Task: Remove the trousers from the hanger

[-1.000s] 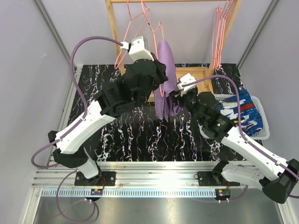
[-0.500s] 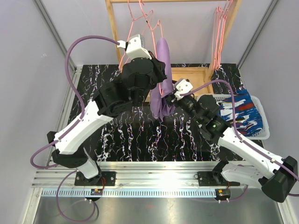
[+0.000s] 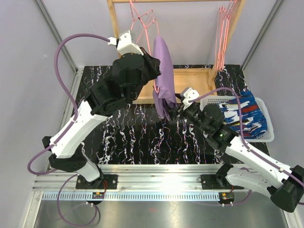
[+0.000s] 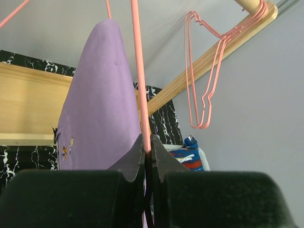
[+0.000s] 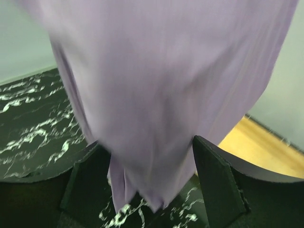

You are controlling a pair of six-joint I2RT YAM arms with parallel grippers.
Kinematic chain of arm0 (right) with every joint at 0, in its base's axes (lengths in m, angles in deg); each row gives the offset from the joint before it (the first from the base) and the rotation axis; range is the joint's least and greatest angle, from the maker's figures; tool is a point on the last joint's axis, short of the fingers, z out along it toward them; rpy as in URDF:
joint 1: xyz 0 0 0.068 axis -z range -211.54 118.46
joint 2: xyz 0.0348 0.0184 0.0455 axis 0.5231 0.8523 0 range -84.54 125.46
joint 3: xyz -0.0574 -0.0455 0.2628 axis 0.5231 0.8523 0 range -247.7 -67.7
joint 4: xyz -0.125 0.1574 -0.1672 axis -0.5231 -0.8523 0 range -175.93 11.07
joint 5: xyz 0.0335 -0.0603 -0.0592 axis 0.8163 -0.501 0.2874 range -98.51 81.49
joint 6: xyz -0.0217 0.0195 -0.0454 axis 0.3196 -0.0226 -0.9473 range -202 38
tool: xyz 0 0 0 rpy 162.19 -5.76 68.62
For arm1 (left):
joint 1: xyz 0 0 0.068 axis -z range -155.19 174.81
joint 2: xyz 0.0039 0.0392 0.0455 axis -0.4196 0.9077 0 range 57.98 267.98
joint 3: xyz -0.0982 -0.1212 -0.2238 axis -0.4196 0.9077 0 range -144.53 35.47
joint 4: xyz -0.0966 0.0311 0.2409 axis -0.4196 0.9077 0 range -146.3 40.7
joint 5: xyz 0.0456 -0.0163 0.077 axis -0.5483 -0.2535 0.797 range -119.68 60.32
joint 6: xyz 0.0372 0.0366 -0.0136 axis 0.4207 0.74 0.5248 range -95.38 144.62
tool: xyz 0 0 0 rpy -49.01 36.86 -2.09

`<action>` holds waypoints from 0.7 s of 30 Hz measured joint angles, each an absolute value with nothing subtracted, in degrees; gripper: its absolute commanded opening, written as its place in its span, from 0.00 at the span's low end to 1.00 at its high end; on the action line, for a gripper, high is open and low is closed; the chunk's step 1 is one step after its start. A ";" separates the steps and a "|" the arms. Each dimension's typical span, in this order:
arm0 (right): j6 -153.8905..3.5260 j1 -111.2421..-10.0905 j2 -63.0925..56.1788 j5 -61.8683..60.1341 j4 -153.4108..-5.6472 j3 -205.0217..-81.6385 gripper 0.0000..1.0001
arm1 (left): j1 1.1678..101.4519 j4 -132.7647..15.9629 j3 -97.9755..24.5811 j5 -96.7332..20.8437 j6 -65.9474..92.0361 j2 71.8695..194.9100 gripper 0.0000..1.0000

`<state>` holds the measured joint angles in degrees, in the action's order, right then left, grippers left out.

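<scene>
The lilac trousers (image 3: 164,71) hang folded over a pink wire hanger (image 3: 155,57) held up in front of the wooden rack. My left gripper (image 3: 156,84) is shut on the hanger's wire (image 4: 141,95), and the lilac trousers (image 4: 97,114) hang just right of its closed fingertips. My right gripper (image 3: 174,112) is open at the trousers' lower end. In the right wrist view the lilac cloth (image 5: 161,95) hangs between the spread fingers (image 5: 216,185) without being pinched. The blue patterned trousers (image 3: 244,113) lie in a white basket (image 3: 267,135) at the right.
A wooden rack (image 3: 113,33) with a box-like base (image 3: 192,78) stands at the back of the black marbled table (image 3: 142,137). Several spare pink hangers (image 3: 222,38) hang on its right end, others (image 3: 140,19) near the left. Grey walls close in both sides.
My left gripper has lifted the hanger and lilac trousers up and to the left. My right gripper has dropped down toward the hem, and its fingers have spread wider around the cloth.
</scene>
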<state>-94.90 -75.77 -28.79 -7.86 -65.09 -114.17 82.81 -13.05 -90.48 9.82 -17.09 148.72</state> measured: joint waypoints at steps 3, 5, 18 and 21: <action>-93.11 -76.51 -29.25 -8.56 -65.22 -110.59 0.77 | 81.85 -13.08 -90.48 8.66 -17.88 148.00 0.00; -92.39 -77.06 -28.94 -9.74 -65.37 -109.04 0.77 | 81.43 -13.10 -90.48 7.94 -18.53 147.59 0.00; -90.51 -78.56 -25.69 -13.87 -63.12 -107.38 0.79 | 80.86 -13.21 -90.41 5.82 -21.02 146.52 0.00; -89.99 -79.99 -25.58 -15.03 -62.25 -105.74 0.82 | 80.86 -13.69 -90.37 5.82 -21.55 145.95 0.00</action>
